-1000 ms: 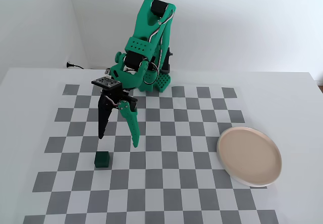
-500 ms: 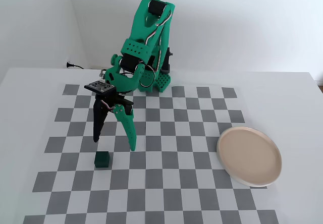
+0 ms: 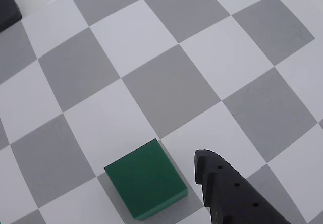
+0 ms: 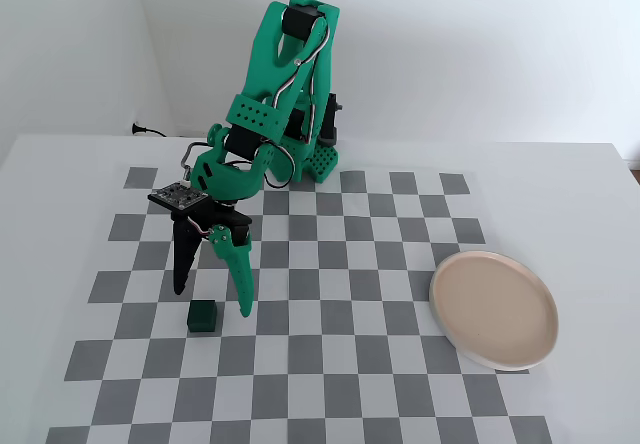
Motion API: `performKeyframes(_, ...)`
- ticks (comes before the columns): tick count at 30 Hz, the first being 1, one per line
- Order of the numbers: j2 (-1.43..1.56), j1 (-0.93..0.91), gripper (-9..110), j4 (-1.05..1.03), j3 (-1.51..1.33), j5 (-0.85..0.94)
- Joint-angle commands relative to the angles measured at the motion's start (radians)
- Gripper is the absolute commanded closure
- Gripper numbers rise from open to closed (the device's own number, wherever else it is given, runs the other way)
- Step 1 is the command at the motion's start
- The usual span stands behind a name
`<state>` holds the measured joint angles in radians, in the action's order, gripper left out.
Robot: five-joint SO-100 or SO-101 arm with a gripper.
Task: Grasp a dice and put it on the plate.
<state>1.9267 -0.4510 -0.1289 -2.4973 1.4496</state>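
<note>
Since earlier frames: bright green arm lowered, swung toward small dark green cube dice; dice unmoved.
Dice: on checkered board, lower-left area, resting flat, untouched.
Gripper: fingers spread apart, empty; tips straddle point just at 12 o'clock of dice, black finger beside it in wrist view.
Round beige plate: well apart, at 3 o'clock of dice, empty.

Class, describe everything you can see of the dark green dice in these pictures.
The dice is a small dark green cube with plain, matte faces and no visible pips. It sits flat on the checkerboard mat, on a grey square and overlapping its white neighbours in the wrist view. Nothing touches it; the open gripper hangs just above, one finger on each side. The plate lies far to its right.
</note>
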Motion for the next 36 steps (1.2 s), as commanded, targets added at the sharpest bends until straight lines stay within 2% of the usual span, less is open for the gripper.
performKeyframes(1, -0.008, 0.005, 61, 0.025, 0.08, 0.012)
performKeyframes(28, -0.224, 0.051, 61, 0.112, 0.127, 0.018)
performKeyframes(36, -0.245, 0.046, 65, 0.117, 0.127, 0.026)
